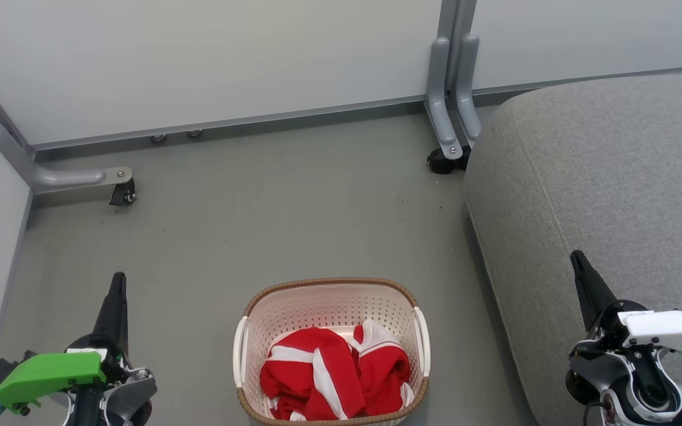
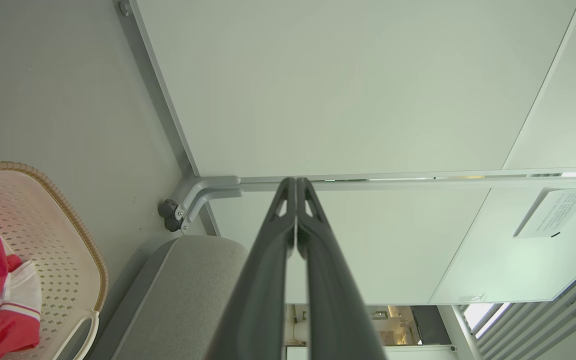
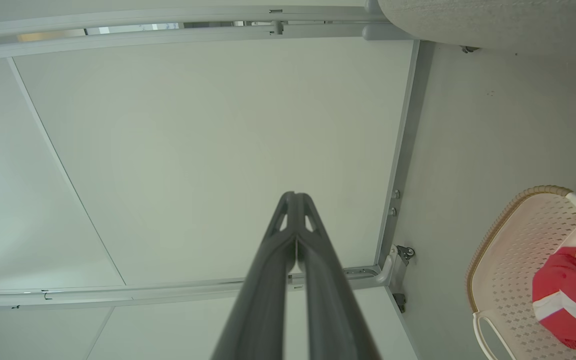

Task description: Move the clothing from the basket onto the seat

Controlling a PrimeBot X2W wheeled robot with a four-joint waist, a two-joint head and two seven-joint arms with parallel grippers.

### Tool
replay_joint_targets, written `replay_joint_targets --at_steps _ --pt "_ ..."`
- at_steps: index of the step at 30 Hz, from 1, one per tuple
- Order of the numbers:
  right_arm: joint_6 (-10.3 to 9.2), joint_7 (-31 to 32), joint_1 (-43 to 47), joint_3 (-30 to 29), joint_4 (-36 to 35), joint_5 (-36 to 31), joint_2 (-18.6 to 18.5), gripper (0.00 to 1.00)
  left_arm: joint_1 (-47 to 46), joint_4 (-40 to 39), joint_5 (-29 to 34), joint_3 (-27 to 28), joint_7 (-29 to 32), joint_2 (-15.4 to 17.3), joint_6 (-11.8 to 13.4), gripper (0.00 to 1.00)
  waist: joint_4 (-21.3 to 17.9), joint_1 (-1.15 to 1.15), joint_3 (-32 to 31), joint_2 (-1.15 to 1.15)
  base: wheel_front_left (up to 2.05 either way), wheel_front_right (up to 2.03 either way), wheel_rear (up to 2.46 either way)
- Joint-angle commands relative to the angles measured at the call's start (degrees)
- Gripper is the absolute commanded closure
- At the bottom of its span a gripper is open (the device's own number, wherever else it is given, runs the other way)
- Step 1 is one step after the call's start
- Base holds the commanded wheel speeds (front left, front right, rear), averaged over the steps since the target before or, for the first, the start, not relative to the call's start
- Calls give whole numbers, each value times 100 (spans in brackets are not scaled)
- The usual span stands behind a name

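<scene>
Both grippers sit closest, one on each side of the cream-white plastic basket (image 1: 329, 305), which has small holes, a brown woven-look rim and two white handles. The left gripper (image 1: 118, 283), with a green part on it, is to the left of the basket and well apart from it. Its two long dark fingers are pressed together and hold nothing. The right gripper (image 1: 578, 260), with a white part on it, is to the right of the basket and shows over the edge of the big grey fabric seat (image 1: 601, 177). Its fingers are pressed together too, and they pinch nothing. In each wrist view the two fingers meet at the tips.

The clothing (image 1: 332, 373) lies inside the basket, in a soft heap at the near end. It is bright red cloth with white bands. Where one piece ends and the next begins cannot be told.

The basket stands on the grey floor (image 1: 258, 213). The seat, with its round corner and stitched seam, is to the right of the basket, with a strip of floor between them. Behind the basket, across the floor, stand pale wall panels (image 1: 199, 59) on grey metal feet with small black wheels (image 1: 123, 195).
</scene>
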Motion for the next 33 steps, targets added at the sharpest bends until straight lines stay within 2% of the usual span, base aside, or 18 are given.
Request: replay_joint_targets --at_steps 1,8,9,16,22,28,33 --pt "3 4 -49 5 9 -31 -4 100 -107 -3 45 1 15 3 -30 100 0 0 0 0 0 0 0" --pt "3 4 -49 5 9 -31 -4 100 -107 -3 45 1 15 3 -30 100 0 0 0 0 0 0 0" --pt "0 0 0 0 0 0 0 0 0 0 0 -1 0 0 0 0 0 0 0 0 0 0 0" --pt "-1 -96 163 95 133 -54 47 0 144 116 16 -52 14 -29 7 0 2 0 2 0 0 0 0" --pt "-1 -267 211 40 77 -468 42 0 172 -70 236 -196 -121 49 5 0 8 0 4 0 0 0 0" --pt "0 -428 281 45 -152 -1279 37 0 178 -196 842 -463 -421 270 4 0 13 0 11 0 0 0 0" --pt "0 -555 359 82 -412 -1981 34 0 224 -459 1584 -346 -549 205 3 0 16 0 24 0 0 0 0"
